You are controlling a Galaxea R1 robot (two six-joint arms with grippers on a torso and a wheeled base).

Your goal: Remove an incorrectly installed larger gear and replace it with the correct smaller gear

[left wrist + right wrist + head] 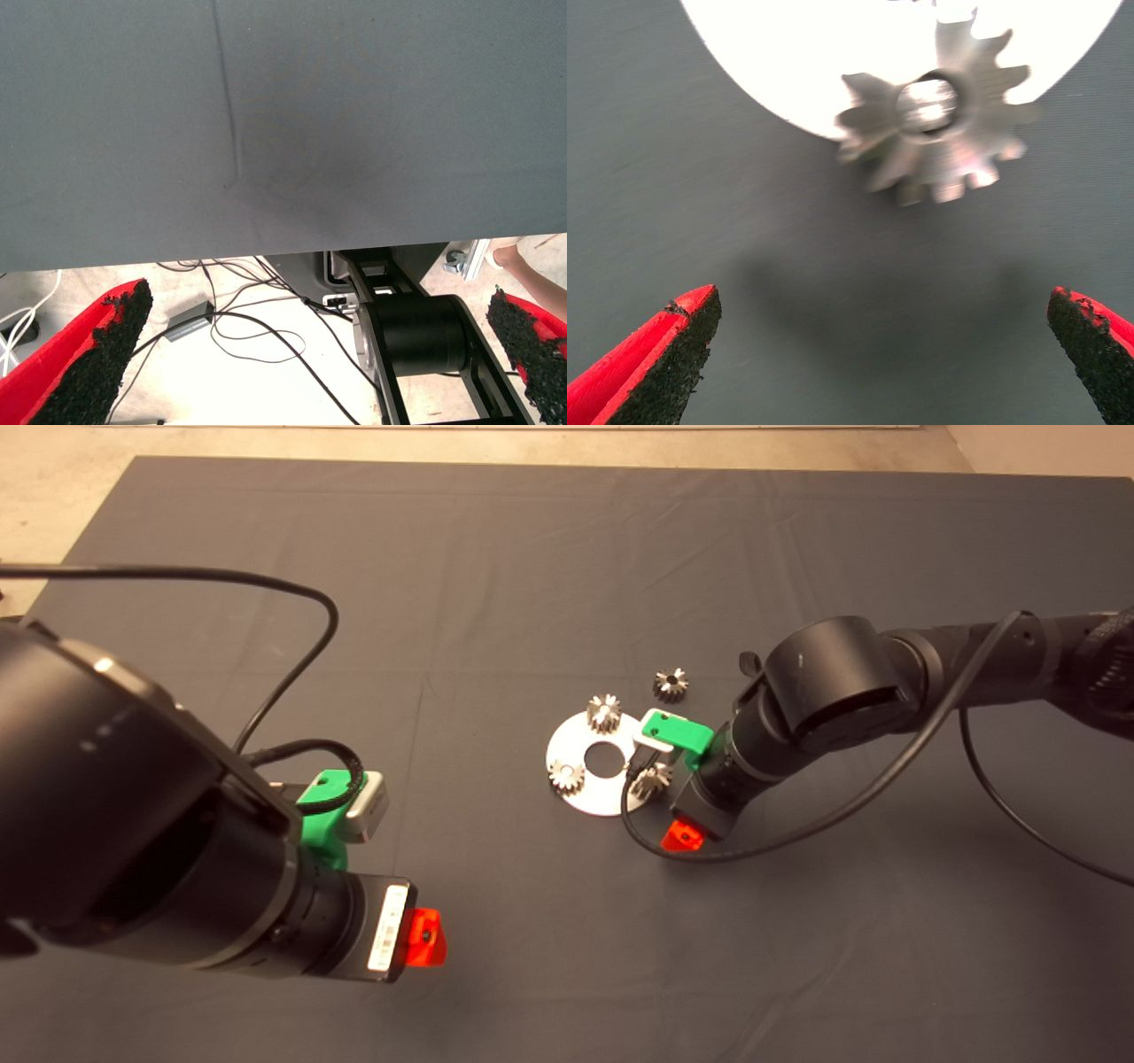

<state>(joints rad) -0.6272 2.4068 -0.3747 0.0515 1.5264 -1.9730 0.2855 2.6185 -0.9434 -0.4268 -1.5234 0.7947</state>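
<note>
A white round plate (585, 797) with a centre hole lies mid-mat. Two small pinions (603, 711) (566, 777) stand on it. The larger gear (651, 779) sits at the plate's right edge and overhangs it. In the right wrist view this larger gear (935, 133) shows flared teeth, half on the plate (833, 53). The smaller gear (671, 684) lies loose on the mat beyond the plate. My right gripper (687, 819) hovers just right of the larger gear. Seen from the wrist, the right gripper (877, 354) is open and short of the gear, holding nothing.
My left gripper (423, 939) waits at the lower left, its fingers (97, 354) spread wide and empty. Its wrist view shows the mat edge (266, 257), cables on the floor, the robot base (416, 336) and a person's foot (523, 266).
</note>
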